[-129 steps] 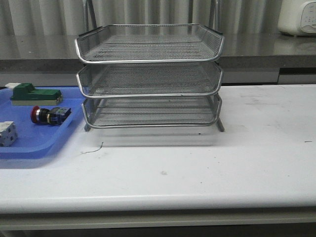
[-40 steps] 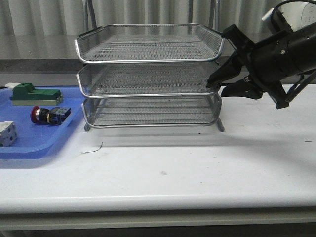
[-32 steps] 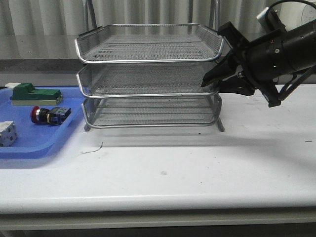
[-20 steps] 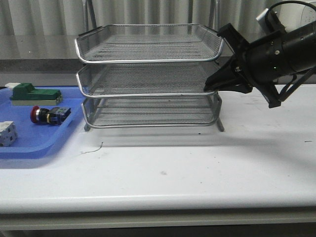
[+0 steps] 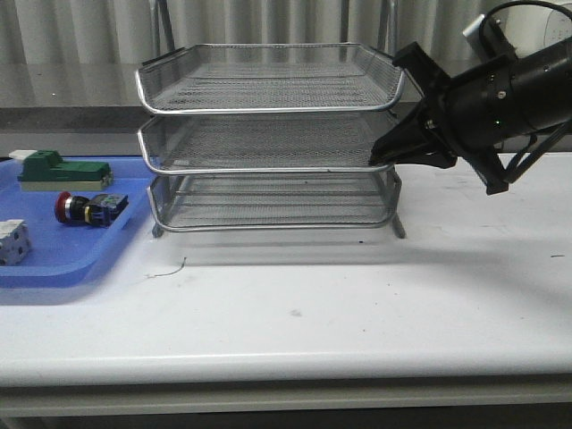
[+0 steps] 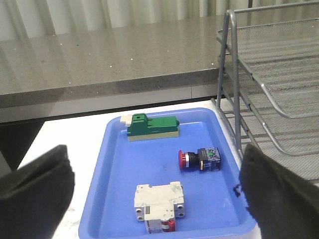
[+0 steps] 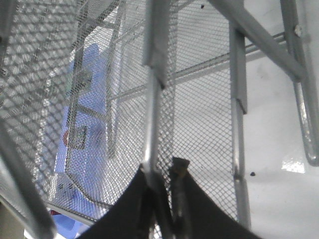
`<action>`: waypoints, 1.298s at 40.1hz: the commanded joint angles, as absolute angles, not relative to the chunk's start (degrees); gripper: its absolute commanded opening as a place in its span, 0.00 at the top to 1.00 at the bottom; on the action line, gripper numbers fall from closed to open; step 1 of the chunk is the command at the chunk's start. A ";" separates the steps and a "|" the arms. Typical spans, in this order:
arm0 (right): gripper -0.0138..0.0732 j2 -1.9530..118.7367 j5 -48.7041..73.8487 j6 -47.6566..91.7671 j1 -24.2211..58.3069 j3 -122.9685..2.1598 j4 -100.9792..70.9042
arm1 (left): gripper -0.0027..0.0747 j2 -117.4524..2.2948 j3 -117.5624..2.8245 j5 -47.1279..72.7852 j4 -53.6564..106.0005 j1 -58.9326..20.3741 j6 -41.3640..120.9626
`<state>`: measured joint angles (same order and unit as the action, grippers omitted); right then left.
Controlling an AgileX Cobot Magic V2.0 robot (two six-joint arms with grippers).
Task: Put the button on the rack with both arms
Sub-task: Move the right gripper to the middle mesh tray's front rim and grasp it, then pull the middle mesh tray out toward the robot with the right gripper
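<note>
Right now my R tool is pinched shut on the rim of the rack's middle tier, at its 3 o'clock corner, presumably to slide that tray out so there's room to load it. My L tool is held back with fingers wide apart, pointing nearly level toward the blue tray, where the button lies at 9 o'clock of the rack, untouched.

light: soft, even | glare: table | blur: left end effector fingers
</note>
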<state>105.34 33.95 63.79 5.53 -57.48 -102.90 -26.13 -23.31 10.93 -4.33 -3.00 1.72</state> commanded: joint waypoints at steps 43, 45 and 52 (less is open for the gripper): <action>0.82 91.60 41.94 68.03 5.07 -43.61 -101.24 | 0.14 -26.66 -25.40 6.14 -4.12 -3.36 1.29; 0.82 90.86 42.58 68.18 5.07 -42.37 -101.24 | 0.14 -26.66 -25.40 6.14 -4.12 -3.36 1.29; 0.82 88.13 42.63 69.71 5.07 -37.86 -101.33 | 0.14 -26.66 -25.40 6.14 -4.12 -3.36 1.29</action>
<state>91.68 37.29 68.52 5.44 -38.83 -100.33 -26.13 -23.31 10.85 -4.33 -3.00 1.72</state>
